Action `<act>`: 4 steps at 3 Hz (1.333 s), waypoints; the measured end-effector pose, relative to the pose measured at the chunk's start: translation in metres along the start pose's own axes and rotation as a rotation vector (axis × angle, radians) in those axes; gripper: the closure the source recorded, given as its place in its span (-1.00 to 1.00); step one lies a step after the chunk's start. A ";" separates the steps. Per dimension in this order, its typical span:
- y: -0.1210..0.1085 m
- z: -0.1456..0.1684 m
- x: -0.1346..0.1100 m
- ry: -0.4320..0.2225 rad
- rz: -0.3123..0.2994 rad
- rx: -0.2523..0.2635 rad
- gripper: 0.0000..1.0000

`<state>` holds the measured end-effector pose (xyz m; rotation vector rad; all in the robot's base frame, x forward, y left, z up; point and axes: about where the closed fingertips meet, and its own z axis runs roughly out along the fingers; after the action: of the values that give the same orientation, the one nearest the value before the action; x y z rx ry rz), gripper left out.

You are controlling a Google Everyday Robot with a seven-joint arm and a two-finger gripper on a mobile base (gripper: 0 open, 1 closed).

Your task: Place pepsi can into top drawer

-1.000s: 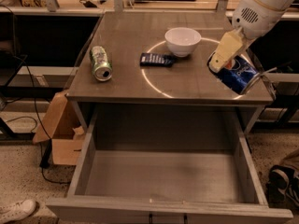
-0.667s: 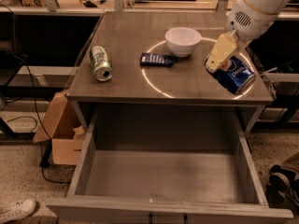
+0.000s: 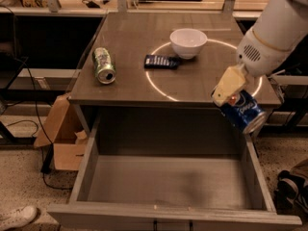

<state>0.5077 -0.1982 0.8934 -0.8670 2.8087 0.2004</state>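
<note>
Pepsi can (image 3: 244,113) hangs tilted in the air just off the right front corner of the tabletop (image 3: 130,83), its silver end pointing down and to the right. The tool (image 3: 232,96) grips it from the upper left, its pale fingers closed against the can's side, with the white arm rising behind to the upper right.

From this view the can seems to sit over, or nearly over, the right side wall of the top drawer (image 3: 163,179) rather than over its floor. A release here could land it on the wall's rim and send it to the ground outside. Because it is held at a slant, it would probably hit on an edge and roll even if it fell inside. The grip appears to be near 1 end of the can, so a quick swing might let it pivot or slip. Lowering it straight down also risks a knock against the tabletop's front edge or the drawer wall.

The top drawer is pulled fully out and nothing shows on its grey floor. The white bowl (image 3: 188,42) on the tabletop looks empty as far as its inside can be seen. A green can (image 3: 104,65) lies on its side at the left and a dark packet (image 3: 162,61) lies beside the bowl
</note>
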 end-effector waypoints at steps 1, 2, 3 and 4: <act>0.022 0.011 0.023 0.022 0.000 -0.051 1.00; 0.025 0.017 0.028 0.037 0.004 -0.060 1.00; 0.040 0.035 0.043 0.088 0.023 -0.091 1.00; 0.063 0.070 0.049 0.077 0.041 -0.148 1.00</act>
<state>0.4425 -0.1603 0.8193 -0.8654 2.9155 0.3941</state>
